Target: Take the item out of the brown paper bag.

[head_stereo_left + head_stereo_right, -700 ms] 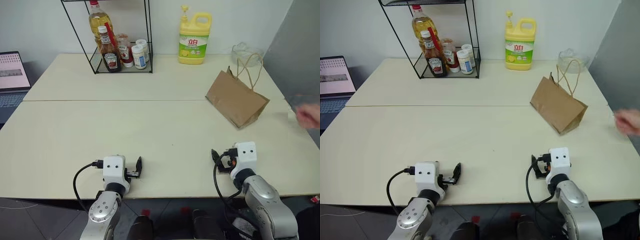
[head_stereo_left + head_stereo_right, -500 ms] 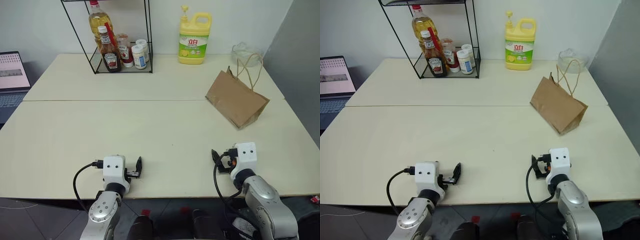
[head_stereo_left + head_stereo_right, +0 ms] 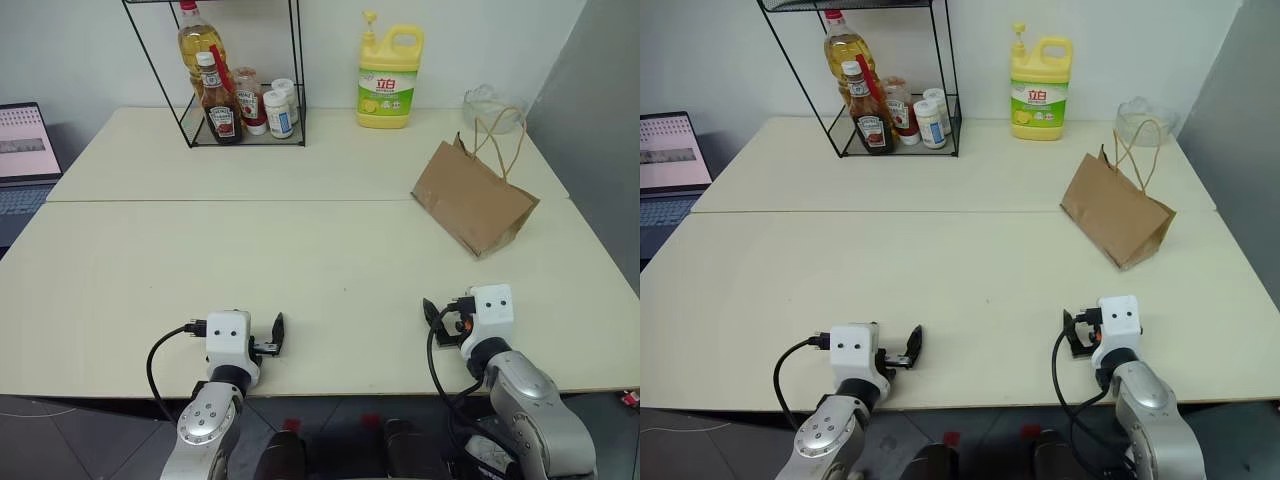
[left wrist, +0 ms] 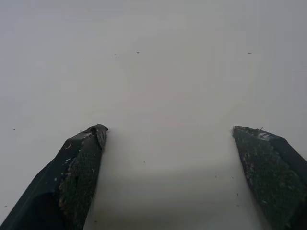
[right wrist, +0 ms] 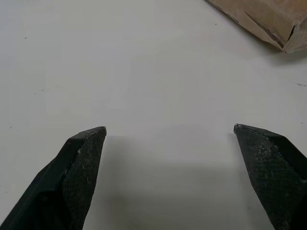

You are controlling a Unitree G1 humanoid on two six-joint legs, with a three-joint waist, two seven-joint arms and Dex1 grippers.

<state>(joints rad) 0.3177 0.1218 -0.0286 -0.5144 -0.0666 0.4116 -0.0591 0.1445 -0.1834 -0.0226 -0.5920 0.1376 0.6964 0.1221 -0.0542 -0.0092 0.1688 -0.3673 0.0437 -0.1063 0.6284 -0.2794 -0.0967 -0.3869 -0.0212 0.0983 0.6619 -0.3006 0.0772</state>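
The brown paper bag (image 3: 472, 200) lies tipped on its side on the right part of the cream tabletop (image 3: 300, 250), its two twisted cord handles (image 3: 505, 140) rising toward the far right corner; a corner of it also shows in the right wrist view (image 5: 264, 19). Whatever is inside the bag is hidden, so the item cannot be made out. Just behind the handles sits a clear glass bowl (image 3: 490, 100), and further left along the back edge stands a yellow detergent jug (image 3: 388, 78). A black wire rack (image 3: 235, 75) at the back left holds a ketchup bottle (image 3: 218, 105), an oil bottle (image 3: 196, 45) and small white jars (image 3: 278, 110). A laptop (image 3: 25, 150) sits off the left side. Near the front edge, well apart from the bag, the left tool (image 4: 168, 143) and the right tool (image 5: 170, 139) each hover over bare tabletop with their black fingers spread wide and nothing between them.
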